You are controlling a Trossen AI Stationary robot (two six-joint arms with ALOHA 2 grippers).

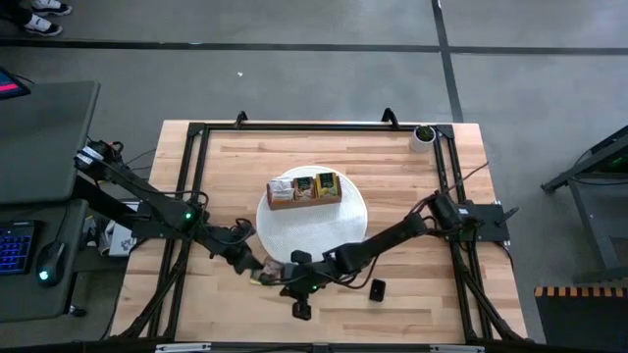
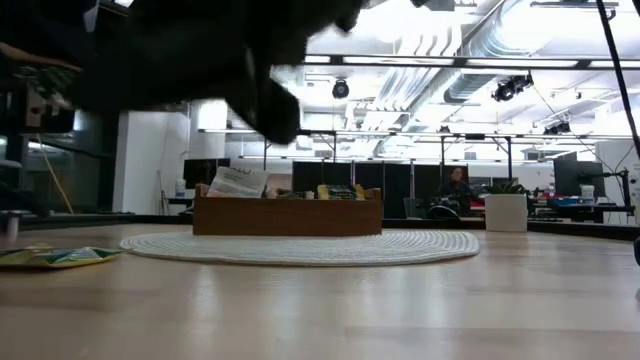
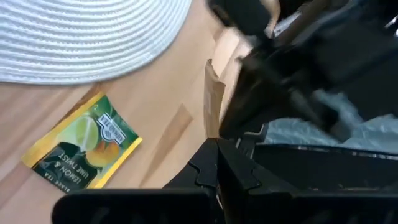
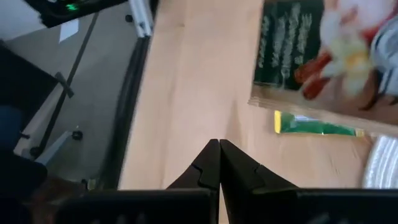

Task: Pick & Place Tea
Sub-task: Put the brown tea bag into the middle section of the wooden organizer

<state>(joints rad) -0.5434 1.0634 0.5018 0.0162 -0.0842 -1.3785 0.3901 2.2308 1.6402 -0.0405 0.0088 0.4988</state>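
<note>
- Both end effectors meet low in the high view, just below the mat's [image 1: 312, 235] lower-left edge: the left end effector [image 1: 263, 270] comes from the frame's left, the right end effector [image 1: 294, 284] from its right, and they look nearly touching.
- Left wrist view: the left fingers [image 3: 214, 168] are clenched on the lower edge of a brown packet [image 3: 213, 106] that stands on edge, long axis running up the frame.
- Right fingers [image 4: 219, 165] are closed with nothing visibly between them.
- A green-and-yellow packet [image 3: 84, 146] lies flat on the table [image 1: 412, 176], lower left in the left wrist view, near the mat's rim and apart from both arms; the left arm seems nearer.
- The box [image 1: 304, 189] sits on the mat's upper part, above both arms in the high view, with packets already standing in it.
- A small black object [image 1: 378, 289] lies at lower right, beside the right arm.
- Smooth wood table; a wide, bright hall beyond in the low view.
</note>
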